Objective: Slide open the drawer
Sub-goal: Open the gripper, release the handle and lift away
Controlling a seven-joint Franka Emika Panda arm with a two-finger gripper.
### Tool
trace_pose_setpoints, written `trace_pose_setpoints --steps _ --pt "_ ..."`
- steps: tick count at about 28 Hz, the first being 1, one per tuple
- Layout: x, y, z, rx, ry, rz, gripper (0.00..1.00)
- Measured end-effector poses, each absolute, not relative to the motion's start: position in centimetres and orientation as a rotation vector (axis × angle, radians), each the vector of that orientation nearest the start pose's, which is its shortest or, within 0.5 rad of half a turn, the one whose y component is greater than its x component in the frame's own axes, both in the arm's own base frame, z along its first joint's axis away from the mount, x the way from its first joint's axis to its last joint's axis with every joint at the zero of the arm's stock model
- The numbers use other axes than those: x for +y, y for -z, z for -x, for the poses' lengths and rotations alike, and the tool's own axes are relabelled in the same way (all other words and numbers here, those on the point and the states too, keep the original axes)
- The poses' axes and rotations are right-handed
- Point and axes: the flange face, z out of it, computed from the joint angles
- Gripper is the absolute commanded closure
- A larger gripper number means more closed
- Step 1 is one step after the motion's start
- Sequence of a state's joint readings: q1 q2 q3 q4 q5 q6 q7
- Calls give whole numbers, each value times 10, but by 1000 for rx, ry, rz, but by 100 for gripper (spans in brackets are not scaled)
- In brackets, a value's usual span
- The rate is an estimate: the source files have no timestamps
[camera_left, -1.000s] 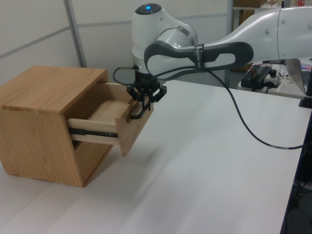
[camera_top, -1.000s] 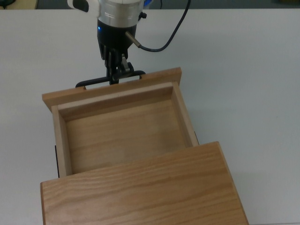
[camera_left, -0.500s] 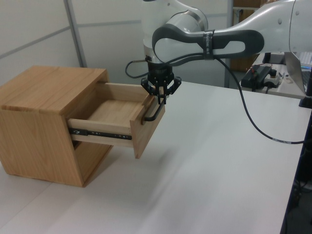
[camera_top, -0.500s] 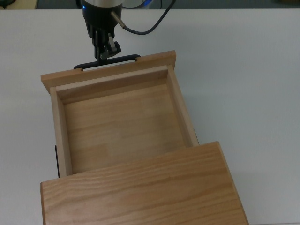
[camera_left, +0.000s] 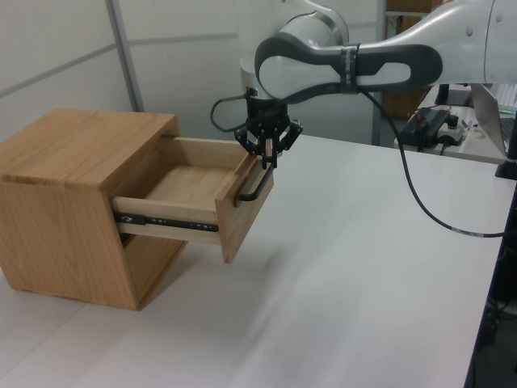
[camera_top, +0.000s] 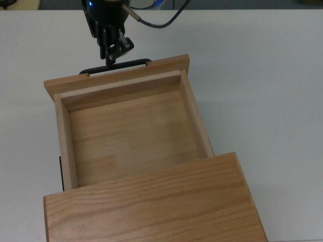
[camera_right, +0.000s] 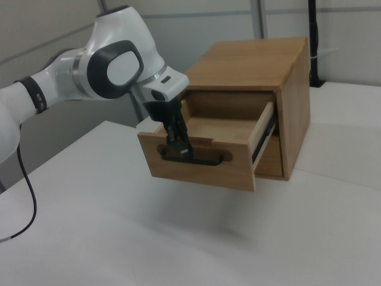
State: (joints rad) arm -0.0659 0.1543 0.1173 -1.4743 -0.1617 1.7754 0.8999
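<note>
Light-wood drawer [camera_top: 126, 136] in the top view is pulled well out of the cabinet [camera_top: 151, 206], toward the far edge of the white tabletop [camera_top: 262, 75]; smooth grained bottom, nothing inside. Black U-handle [camera_top: 115, 66] on the front panel, pincer [camera_top: 112, 54] just above it; cannot tell how wide it stands or if it grips.

Left view: drawer [camera_left: 198, 198] rides on a dark metal side rail [camera_left: 161, 220], so it should slide easily, rigid and fairly light. Pincer [camera_left: 265, 160] at the handle's [camera_left: 252, 187] upper end, contact unclear.

Right view: pincer [camera_right: 180, 146] meets the thin stiff handle [camera_right: 193, 158] near its middle, the best hold.
</note>
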Motion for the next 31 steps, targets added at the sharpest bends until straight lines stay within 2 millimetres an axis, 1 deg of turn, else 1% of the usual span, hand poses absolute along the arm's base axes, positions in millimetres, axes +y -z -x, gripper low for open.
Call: trace_pose_setpoints --steps 1,4,7,11,14,19,22,27,31 --pt "10 -604 -620 1266 314 2915 0" --pt "4 -615 -614 1180 291 2935 0" --pt "-2 -626 -603 1041 234 3007 0" --pt "-1 -633 -587 847 134 3098 0" --pt "-1 -637 -581 739 102 3135 0" --pt "0 -639 -574 513 44 3192 0" --pt "0 -639 -571 403 17 3211 0" --pt "-1 -642 -568 171 -20 3233 0" --pt "-1 -644 -565 30 -44 3237 0"
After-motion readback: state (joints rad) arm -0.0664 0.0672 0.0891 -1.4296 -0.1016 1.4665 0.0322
